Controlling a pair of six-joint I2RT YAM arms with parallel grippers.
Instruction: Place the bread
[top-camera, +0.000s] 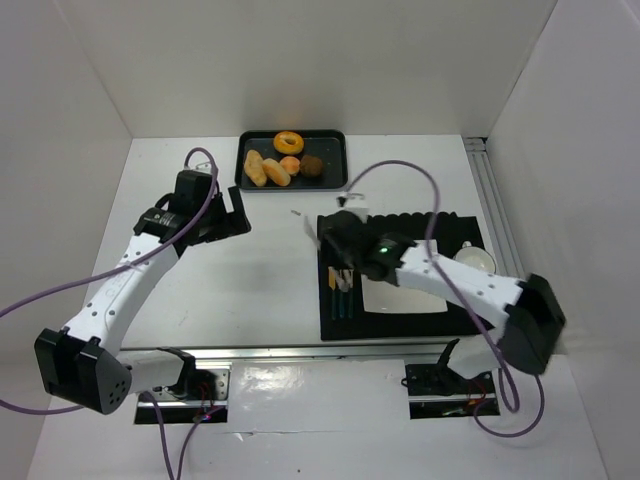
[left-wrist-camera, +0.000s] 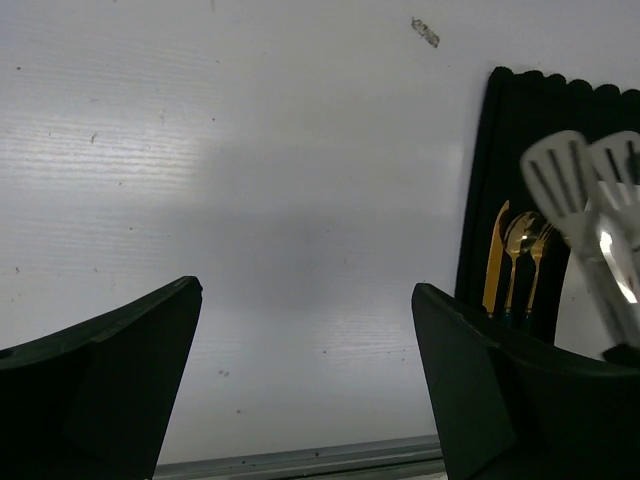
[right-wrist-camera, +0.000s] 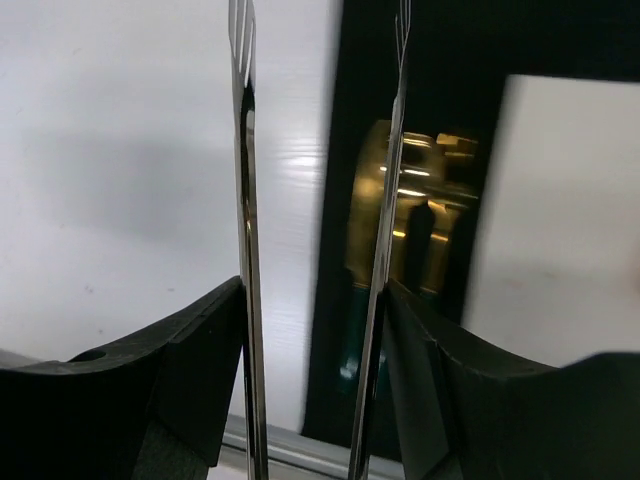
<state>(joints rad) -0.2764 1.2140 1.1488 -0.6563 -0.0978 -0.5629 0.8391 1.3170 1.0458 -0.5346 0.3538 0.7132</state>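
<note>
Several breads lie on a black tray (top-camera: 335, 150) at the back: a ring doughnut (top-camera: 289, 142), long rolls (top-camera: 262, 170) and a brown bun (top-camera: 313, 166). My right gripper (top-camera: 335, 238) is part open around metal tongs (top-camera: 312, 228) and holds them above the left edge of the black placemat (top-camera: 330, 325). In the right wrist view the gripper (right-wrist-camera: 315, 285) presses on the two tong arms (right-wrist-camera: 245, 200), which stand apart with nothing between them. My left gripper (top-camera: 235, 215) is open and empty over bare table, also in its wrist view (left-wrist-camera: 305, 290). The tongs show in the left wrist view (left-wrist-camera: 570, 190).
The placemat holds a white square plate (top-camera: 400, 295), gold cutlery (top-camera: 340, 290) along its left side and a white cup (top-camera: 475, 258) at the right. The cutlery shows under the tongs (right-wrist-camera: 420, 200). White walls enclose the table. A metal rail runs along the right.
</note>
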